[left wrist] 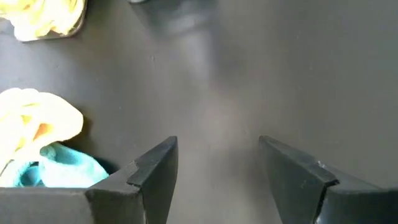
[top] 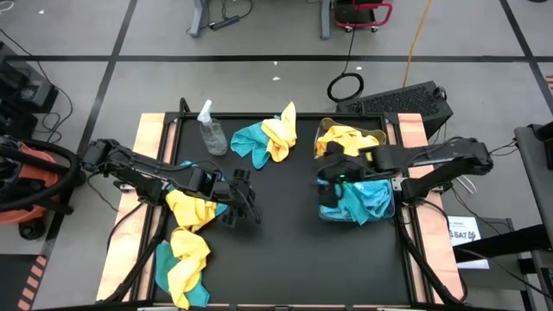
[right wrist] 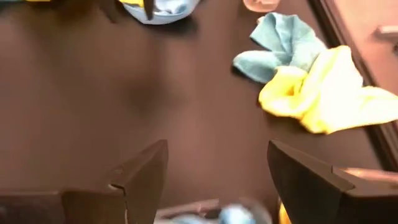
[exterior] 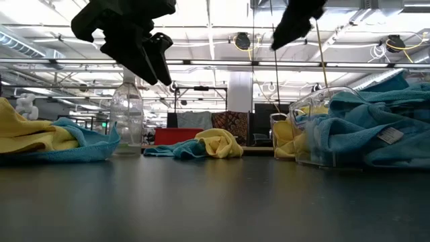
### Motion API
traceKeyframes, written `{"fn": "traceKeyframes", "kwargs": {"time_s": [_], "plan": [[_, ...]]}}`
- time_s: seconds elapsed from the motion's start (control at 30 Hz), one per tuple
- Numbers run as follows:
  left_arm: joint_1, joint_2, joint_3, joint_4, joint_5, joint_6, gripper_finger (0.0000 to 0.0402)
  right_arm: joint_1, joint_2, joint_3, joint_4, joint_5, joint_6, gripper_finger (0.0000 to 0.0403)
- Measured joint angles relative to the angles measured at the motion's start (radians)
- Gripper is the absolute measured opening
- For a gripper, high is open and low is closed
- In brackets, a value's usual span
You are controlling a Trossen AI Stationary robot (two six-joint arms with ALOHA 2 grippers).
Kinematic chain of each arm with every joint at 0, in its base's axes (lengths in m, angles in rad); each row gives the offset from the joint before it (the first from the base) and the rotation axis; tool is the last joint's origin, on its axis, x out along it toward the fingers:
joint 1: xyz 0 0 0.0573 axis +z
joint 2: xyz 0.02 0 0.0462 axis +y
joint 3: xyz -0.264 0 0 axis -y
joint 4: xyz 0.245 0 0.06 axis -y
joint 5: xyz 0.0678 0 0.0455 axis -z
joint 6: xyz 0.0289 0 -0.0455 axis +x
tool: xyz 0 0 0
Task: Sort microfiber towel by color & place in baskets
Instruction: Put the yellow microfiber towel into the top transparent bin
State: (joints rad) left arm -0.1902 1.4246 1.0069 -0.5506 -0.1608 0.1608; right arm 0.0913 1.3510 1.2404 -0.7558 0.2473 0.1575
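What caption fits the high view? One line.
Both arms hover with open jaws; yellow and teal towels await sorting, two baskets partly filled.

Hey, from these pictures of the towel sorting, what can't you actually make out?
- High view: right gripper covers part of the teal basket; its towel count stays hidden.
- High view: the pile is cut by the bottom edge.
- Low view: the arms are cut off at the top edge.
- Left wrist view: a blurred shape at the top edge is unidentifiable.

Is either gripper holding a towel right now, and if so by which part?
Neither. The left gripper is open over bare table; the right gripper is open and empty above the baskets.
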Motion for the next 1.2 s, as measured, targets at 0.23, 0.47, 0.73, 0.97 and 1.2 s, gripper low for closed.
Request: {"fn": "traceKeyframes", "kwargs": {"time_s": [0.23,0.47,0.73,0.97,1.2], "plan": [[-0.002,0.0,-0.018,0.017,0.0,-0.025,0.0228,-0.088,0.181,0.0,0.138,0.039,-0.082,0.026],[-0.002,0.0,-0.153,0.158,0.004,-0.05,0.0228,-0.205,0.308,0.0,0.243,0.027,-0.18,0.0242],[-0.032,0.0,-0.25,0.339,0.007,-0.103,0.0228,-0.372,0.382,0.0,0.402,-0.085,-0.227,0.0226],[-0.063,0.0,-0.296,0.469,0.007,-0.103,0.0228,-0.492,0.469,0.0,0.47,-0.168,-0.225,0.0223],[-0.069,0.0,-0.296,0.48,-0.001,-0.103,0.0228,-0.552,0.56,-0.001,0.526,-0.238,-0.228,0.0223]]}}
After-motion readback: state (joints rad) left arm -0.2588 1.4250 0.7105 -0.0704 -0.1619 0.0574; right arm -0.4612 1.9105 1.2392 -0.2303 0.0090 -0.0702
